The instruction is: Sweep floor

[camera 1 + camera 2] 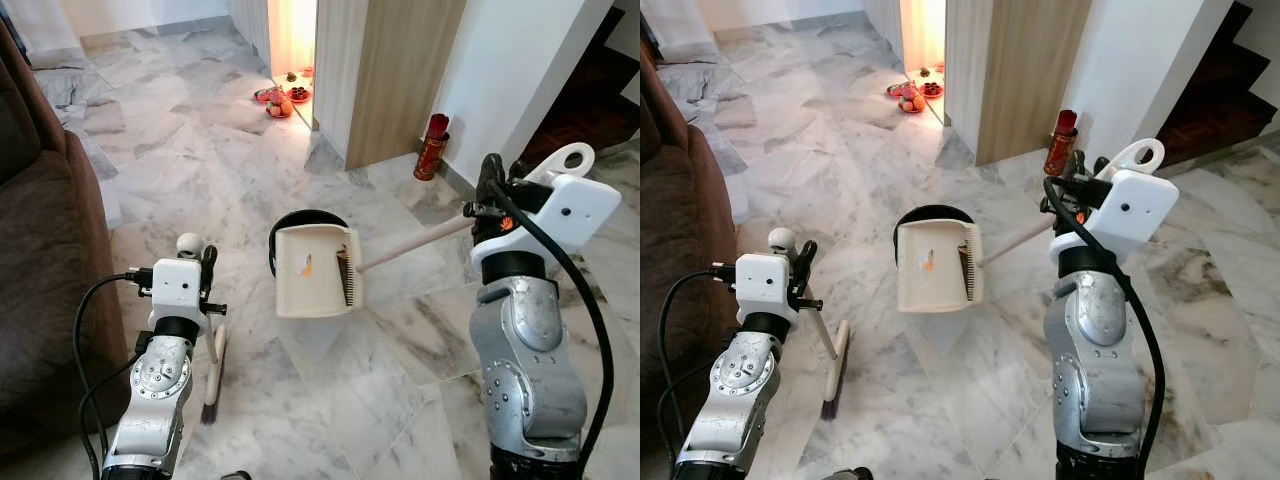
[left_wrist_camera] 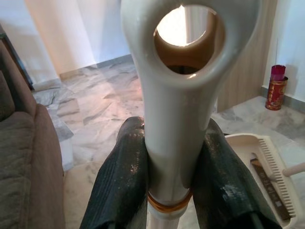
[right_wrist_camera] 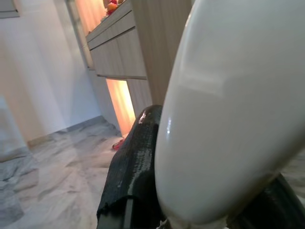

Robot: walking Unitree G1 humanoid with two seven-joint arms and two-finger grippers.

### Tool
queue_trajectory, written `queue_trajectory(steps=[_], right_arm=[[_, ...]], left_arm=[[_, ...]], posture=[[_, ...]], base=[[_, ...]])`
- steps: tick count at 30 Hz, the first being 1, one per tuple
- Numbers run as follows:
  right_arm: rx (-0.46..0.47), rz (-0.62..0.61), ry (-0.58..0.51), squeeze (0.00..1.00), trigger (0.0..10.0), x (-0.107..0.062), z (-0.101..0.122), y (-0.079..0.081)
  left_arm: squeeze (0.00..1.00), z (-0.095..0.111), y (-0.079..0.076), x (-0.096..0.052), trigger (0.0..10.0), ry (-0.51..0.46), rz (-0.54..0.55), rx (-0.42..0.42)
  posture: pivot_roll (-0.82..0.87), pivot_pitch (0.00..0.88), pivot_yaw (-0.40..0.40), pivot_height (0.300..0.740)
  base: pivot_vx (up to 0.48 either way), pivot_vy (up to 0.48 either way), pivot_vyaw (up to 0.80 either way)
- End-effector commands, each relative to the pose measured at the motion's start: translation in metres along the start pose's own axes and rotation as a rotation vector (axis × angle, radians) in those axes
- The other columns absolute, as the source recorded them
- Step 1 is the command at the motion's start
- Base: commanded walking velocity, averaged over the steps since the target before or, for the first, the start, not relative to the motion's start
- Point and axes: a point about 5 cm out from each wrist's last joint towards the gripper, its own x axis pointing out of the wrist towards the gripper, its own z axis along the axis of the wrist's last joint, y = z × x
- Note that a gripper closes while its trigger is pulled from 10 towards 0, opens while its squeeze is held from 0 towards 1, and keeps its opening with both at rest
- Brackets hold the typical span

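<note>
While my left end effector [image 2: 169, 191] clamps the broom [image 1: 213, 365], my right end effector [image 3: 190, 200] pinches the dustpan [image 1: 315, 270] tilted over the bin [image 1: 290, 222], debris still in the tray.

Left end effector [image 2: 174, 179] clamped around broom handle [image 2: 178, 95]

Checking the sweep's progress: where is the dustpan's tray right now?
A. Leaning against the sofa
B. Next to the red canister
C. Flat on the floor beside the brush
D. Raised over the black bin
D: the dustpan, its handle held in the right pincer, hangs tilted over the black bin, with orange bits in its tray.
</note>
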Motion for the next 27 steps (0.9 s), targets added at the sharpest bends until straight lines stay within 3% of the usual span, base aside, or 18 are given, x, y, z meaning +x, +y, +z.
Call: queue_trajectory(steps=[1, 27], right_arm=[[0.024, 0.011, -0.075, 0.0, 10.0, 0.002, 0.013, 0.004], [0.055, 0.067, -0.084, 0.0, 10.0, 0.005, 0.019, 0.021]], left_arm=[[0.0, 0.01, 0.0, 0.002, 10.0, -0.057, 0.005, 0.019], [0.0, 0.009, 0.002, 0.003, 10.0, -0.059, 0.024, 0.021]], posture=[[0.01, 0.071, -0.06, 0.74], [0.0, 0.092, -0.068, 0.74]], base=[[0.274, 0.0, 0.0], [0.32, 0.0, 0.0]])
